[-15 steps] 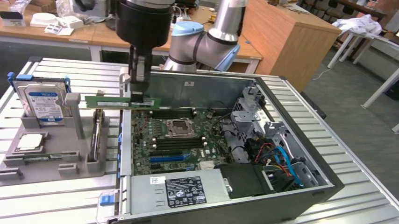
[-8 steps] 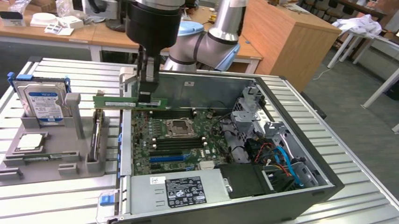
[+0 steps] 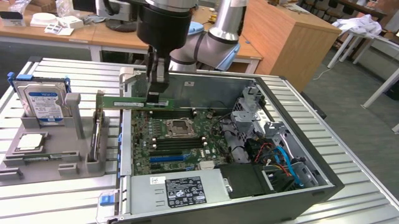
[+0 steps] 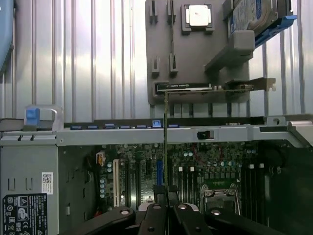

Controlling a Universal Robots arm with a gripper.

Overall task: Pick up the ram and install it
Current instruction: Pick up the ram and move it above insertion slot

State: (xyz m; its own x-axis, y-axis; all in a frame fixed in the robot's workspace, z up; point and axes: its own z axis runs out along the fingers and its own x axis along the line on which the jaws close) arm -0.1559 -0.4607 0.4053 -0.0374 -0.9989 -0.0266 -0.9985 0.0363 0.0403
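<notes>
Gripper [image 4: 165,192] clamped nearly closed on ram [image 3: 128,101], gripping near one end, stick level. Motherboard [image 3: 187,142] directly beneath gripper. Gray parts tray [image 3: 53,161] off beside it.

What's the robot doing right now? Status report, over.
Hand shut on the ram. Ram in the air over the motherboard, one end past the case wall, not seated. Nothing blocking it.

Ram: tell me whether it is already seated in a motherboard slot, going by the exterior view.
No. The gripper holds the ram clear above the motherboard, one end jutting past the case wall.
</notes>
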